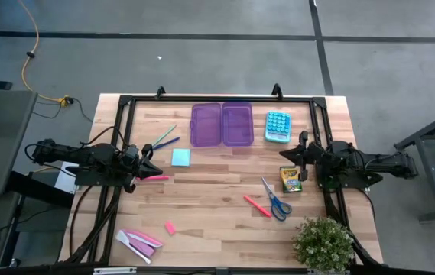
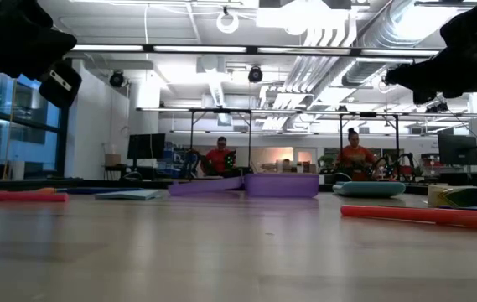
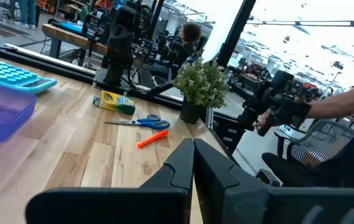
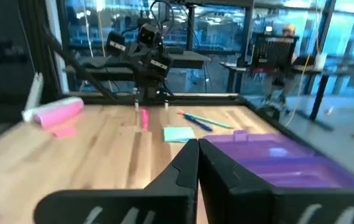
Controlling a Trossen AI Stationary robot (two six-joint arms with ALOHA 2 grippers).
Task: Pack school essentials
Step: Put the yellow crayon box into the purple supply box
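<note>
A pale wooden worktop [image 1: 217, 206] fills the overhead view, with one dark robot arm parked at each side edge. Toward the far edge lies an open purple pencil case [image 1: 222, 124], its two shallow halves side by side and, as far as the view shows, holding nothing. Just to its right sits a light-blue calculator [image 1: 277, 127] with round buttons. A small potted plant [image 1: 323, 243] stands at the near right corner. Judging by this layout, packing has not begun: every item is out on the wood. The yellow crayon box [image 1: 290, 179] lies just beside the right gripper [image 1: 301, 162], with the blue-handled scissors [image 1: 277, 201] and an orange-pink marker [image 1: 256, 206] nearer the front. A light-blue square notepad [image 1: 180, 157] sits left of centre, and green and blue pencils [image 1: 164, 140] lie just behind it, to the left. A second pink marker [image 1: 156, 178] lies right at the left gripper [image 1: 150, 162]; contact cannot be made out. A small pink eraser [image 1: 170, 228] rests near the front, beside flat pink-and-white pieces [image 1: 137, 242]. In the wrist views each gripper's fingers are pressed together, holding nothing. People sit in the room behind the worktop.
</note>
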